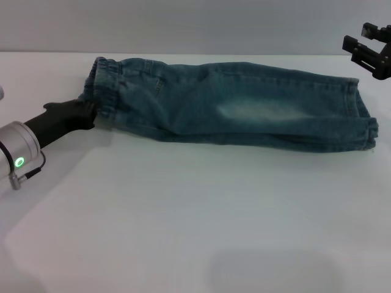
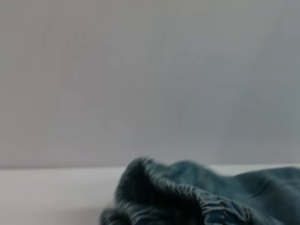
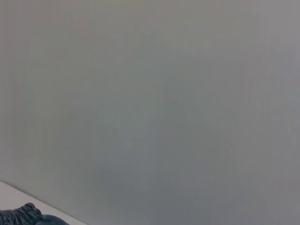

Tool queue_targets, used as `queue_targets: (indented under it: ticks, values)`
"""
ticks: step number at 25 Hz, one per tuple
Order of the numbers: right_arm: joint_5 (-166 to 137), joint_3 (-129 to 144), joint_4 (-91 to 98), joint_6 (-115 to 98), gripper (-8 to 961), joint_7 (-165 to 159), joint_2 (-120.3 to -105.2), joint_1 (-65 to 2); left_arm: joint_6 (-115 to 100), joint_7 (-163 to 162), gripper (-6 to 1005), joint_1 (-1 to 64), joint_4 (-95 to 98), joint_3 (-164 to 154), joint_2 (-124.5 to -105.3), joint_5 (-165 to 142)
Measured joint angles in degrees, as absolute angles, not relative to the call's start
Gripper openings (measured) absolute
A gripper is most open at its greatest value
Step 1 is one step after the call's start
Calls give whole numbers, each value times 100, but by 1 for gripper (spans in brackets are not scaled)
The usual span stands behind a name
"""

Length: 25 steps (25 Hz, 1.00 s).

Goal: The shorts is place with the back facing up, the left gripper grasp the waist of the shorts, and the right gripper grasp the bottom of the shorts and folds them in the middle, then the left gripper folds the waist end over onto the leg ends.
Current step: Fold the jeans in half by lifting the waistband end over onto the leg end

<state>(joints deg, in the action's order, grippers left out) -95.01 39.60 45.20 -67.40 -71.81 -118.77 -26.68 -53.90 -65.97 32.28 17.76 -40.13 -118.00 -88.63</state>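
The white table [image 1: 183, 232] carries the shorts [image 1: 244, 107] stretched lengthwise across its far half, from the nine o'clock side to the three o'clock side of the head view. They lie narrow and doubled, one leg over the other, which reads as the first fold down the middle already made; that would explain why the cloth is a long strip and not a spread pair. The ruffled elastic waist [image 1: 101, 85] sits at the nine o'clock end and the leg ends [image 1: 365, 122] at the three o'clock end, so the waist can be carried straight across onto them. The left gripper [image 1: 90, 113] reaches in low from about eight o'clock, its black body lying close to the table and its tip meeting the lower part of the waistband; whether its fingers have closed on the denim or only touch it cannot be told, because the cloth hides them. Its wrist view fits a tip right at the gathered band, with the band filling the lower edge. The right gripper [image 1: 371, 52] hangs above the table at about two o'clock, apart from the hems and above them, holding nothing; its black jaws seem spread, though I cannot say for certain. I judge it parked clear so the coming fold has room. The hems lie at the opposite end of the strip from the left gripper.
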Motion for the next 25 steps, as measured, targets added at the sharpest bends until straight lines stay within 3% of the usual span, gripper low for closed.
queue_targets:
  ticks: [25]
  values:
    - [-9527, 5444, 3071, -4911, 469, -7136, -11896, -3797, -7518, -7057, 32, 3483, 2298, -4012, -11794, -8610]
